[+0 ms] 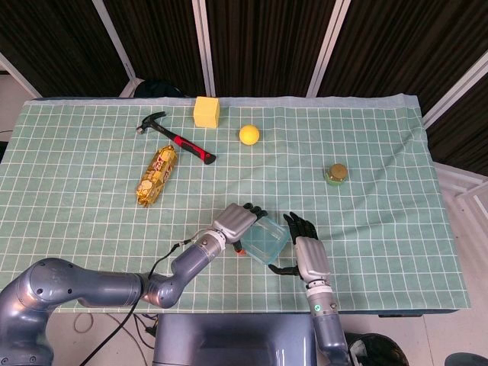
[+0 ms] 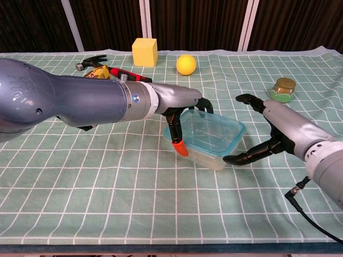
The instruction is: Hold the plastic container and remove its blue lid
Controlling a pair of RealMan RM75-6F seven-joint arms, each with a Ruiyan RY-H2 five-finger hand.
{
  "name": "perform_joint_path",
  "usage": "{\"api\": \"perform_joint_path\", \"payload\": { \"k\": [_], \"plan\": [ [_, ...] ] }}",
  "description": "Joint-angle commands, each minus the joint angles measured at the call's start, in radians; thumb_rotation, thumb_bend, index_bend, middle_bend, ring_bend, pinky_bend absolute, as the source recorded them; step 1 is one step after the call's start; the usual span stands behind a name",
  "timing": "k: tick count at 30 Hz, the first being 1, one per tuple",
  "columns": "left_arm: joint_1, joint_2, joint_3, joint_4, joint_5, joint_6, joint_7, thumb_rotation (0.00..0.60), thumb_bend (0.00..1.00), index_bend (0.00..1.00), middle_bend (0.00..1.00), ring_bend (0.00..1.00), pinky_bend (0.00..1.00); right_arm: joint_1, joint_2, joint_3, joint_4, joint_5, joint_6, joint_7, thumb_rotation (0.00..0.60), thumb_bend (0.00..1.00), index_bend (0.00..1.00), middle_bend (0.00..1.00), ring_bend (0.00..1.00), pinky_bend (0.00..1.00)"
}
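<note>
the plastic container [image 2: 206,140] sits near the front edge of the table [image 1: 91,198], at about 6 o'clock from the yellow ball [image 1: 248,134], with its blue lid [image 2: 205,131] on top and, as far as the chest view shows, not yet lifted. the step in hand looks like getting a firm hold before any peeling: it would go best if one hand pins the container's body down while the other hooks a lid corner and pulls up from that corner, not straight up on the whole lid, since the light box may otherwise lift or skid on the cloth. the left hand [image 2: 185,115] reaches in from 9 o'clock, palm down, its fingers curled over the container's left end and touching the rim, the thumb with its orange tip pointing down at the near left corner; whether it truly grips cannot be told. the right hand [image 2: 268,131] is at 3 o'clock of the container, empty and spread wide, thumb low and stretched toward the near right corner, the other fingers arched up behind; it is just beside the box, seemingly not touching.
</note>
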Motion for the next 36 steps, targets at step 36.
{"api": "perform_joint_path", "payload": {
  "k": [36],
  "plan": [
    [-0.025,0.003,0.01,-0.002,-0.005,-0.049,-0.006,0.6,0.11,0.3,0.33,0.33,0.45,0.027,-0.047,0.036,0.079,-0.048,0.014,0.108,0.6,0.19,0.0,0.0,0.0,0.0]
  ]
}}
